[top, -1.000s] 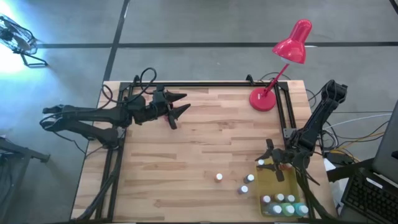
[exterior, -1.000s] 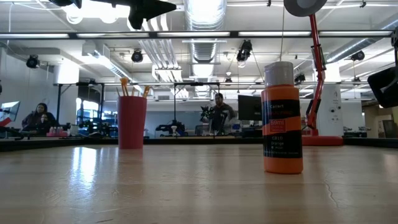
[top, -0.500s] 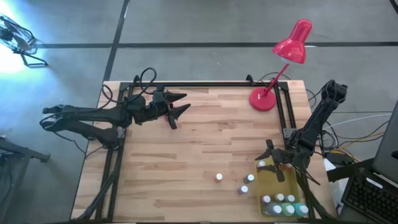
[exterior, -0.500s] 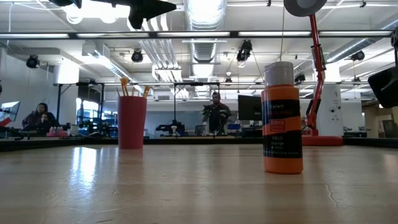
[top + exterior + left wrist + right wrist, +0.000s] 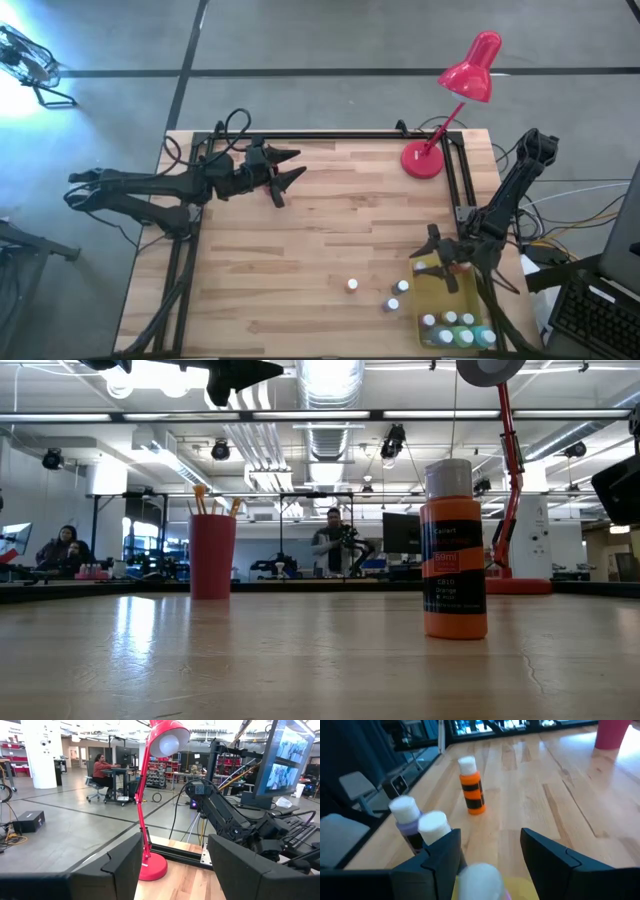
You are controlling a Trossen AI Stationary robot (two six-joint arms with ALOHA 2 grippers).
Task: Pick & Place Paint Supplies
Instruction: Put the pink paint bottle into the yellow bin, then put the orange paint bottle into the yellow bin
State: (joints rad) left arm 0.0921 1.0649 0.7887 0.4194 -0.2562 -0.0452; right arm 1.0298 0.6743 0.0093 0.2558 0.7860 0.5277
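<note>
Our right gripper (image 5: 436, 266), fingers apart over the yellow tray (image 5: 440, 296), is much nearer the upright orange bottle (image 5: 353, 285) than our far-off, also open left gripper (image 5: 291, 167).

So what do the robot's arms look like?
Both are thin, black, jointed metal arms. The left arm and right arm trail looping black cables near their bases. Each ends in a gripper with two flat, dark, angular jaws, like little claws.
</note>
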